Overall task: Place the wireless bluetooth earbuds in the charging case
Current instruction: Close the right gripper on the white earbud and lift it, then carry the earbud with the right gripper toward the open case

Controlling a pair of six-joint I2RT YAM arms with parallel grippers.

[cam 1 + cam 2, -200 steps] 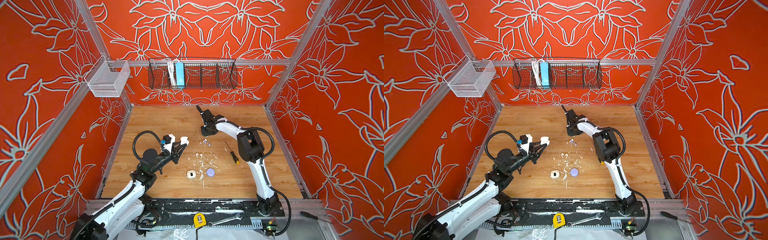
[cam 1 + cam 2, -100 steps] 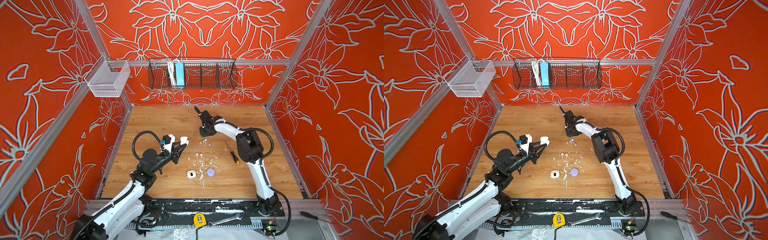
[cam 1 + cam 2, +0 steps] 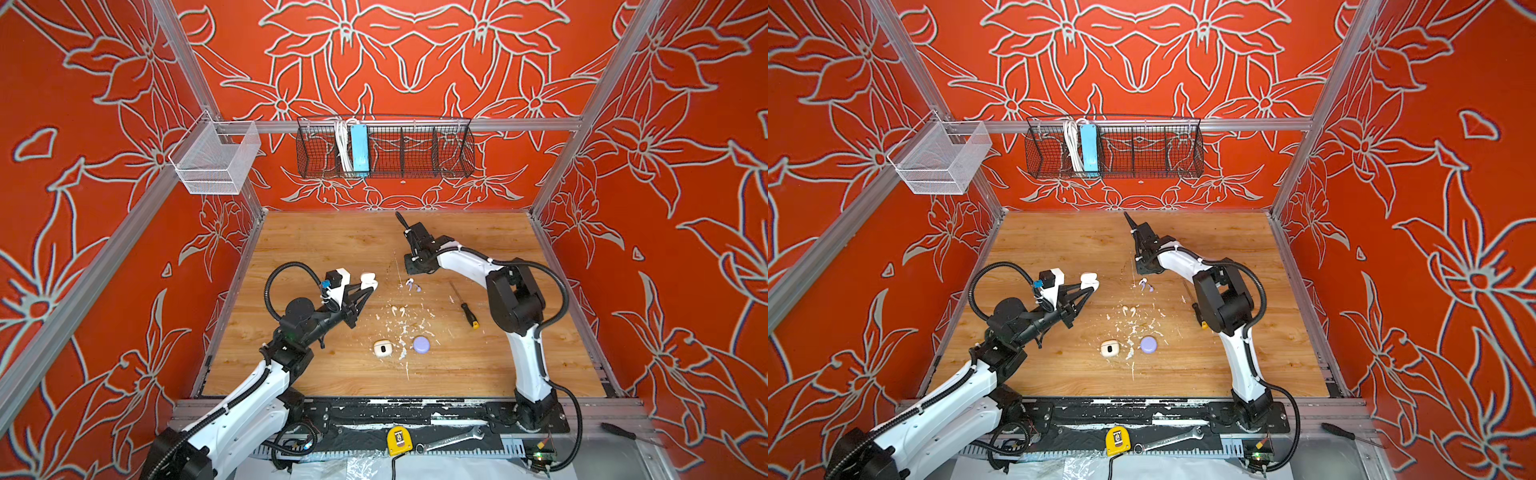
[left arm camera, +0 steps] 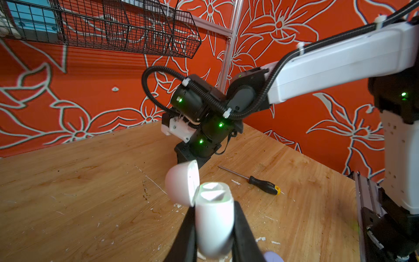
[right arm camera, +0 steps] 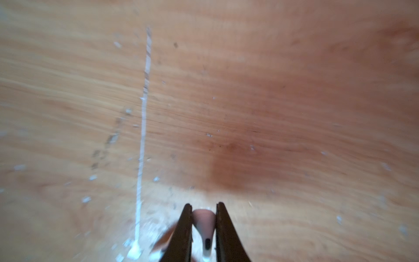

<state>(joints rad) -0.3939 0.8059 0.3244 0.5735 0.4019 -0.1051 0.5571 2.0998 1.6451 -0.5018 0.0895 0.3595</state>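
Note:
My left gripper point(image 3: 369, 287) point(image 4: 214, 215) is shut on a white charging case point(image 4: 214, 226) and holds it above the table, left of centre. Its lid point(image 4: 182, 181) hangs open. My right gripper point(image 5: 204, 205) points down at the table, shut on a pale lavender earbud point(image 5: 204, 220). In both top views its fingers are hidden under the wrist point(image 3: 417, 262), just behind the lavender earbuds point(image 3: 412, 286) point(image 3: 1145, 285). Two white earbuds point(image 3: 397, 309) point(image 3: 1129, 310) lie among paint flecks mid-table.
A shut cream case point(image 3: 381, 348) point(image 3: 1109, 348) and a lavender case point(image 3: 422, 344) point(image 3: 1148, 344) sit near the front. A screwdriver point(image 3: 465, 305) point(image 4: 263, 182) lies by the right arm. A wire basket point(image 3: 384, 147) and a mesh bin point(image 3: 216, 160) hang on the walls.
The right gripper has closed on the lavender earbud, and its wrist has shifted a little to the right. The left arm and its case have stayed still.

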